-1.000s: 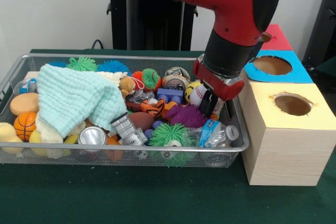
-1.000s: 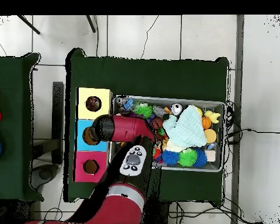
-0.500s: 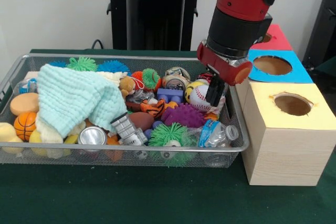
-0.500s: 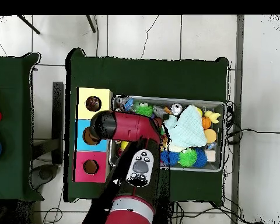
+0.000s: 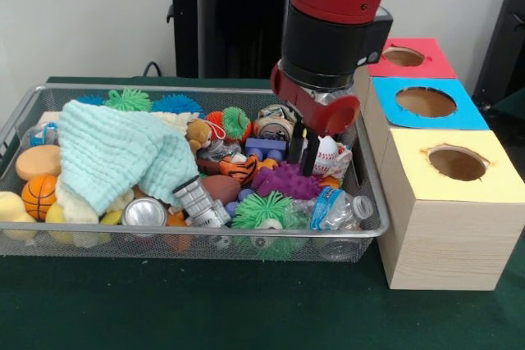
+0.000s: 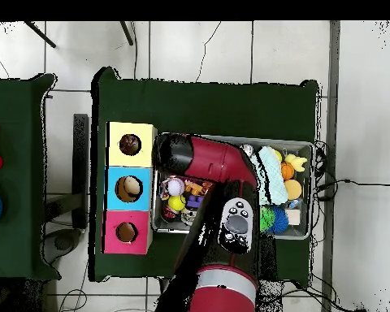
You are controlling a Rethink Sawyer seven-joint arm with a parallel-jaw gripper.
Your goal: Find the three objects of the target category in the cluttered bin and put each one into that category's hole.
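My gripper [image 5: 303, 161] hangs in the right half of the wire bin [image 5: 205, 239]. It is closed, with its two black fingers [image 5: 295, 143] together and nothing seen held. It is just above a purple spiky ball [image 5: 283, 182], and a baseball [image 5: 330, 153] lies right beside it. Three boxes with round holes stand to the right of the bin: yellow [image 5: 458, 162], blue [image 5: 425, 102] and red [image 5: 404, 56]. In the overhead view the red arm [image 6: 206, 158] covers the gripper, and the same yellow [image 6: 130, 145], blue [image 6: 128, 188] and red [image 6: 126, 232] boxes show beside the bin.
The bin is packed with clutter: a mint towel [image 5: 115, 153], a green spiky ball [image 5: 264, 211], a tiger toy [image 5: 239, 168], a crushed bottle [image 5: 340, 206], a can [image 5: 144, 212], a small basketball [image 5: 38, 194] and a blue block [image 5: 264, 149]. The bin and boxes stand on green cloth [image 5: 246, 309].
The arm has swung from the bin's end by the boxes toward its middle. The yellow smiley ball seen earlier is now hidden behind the gripper.
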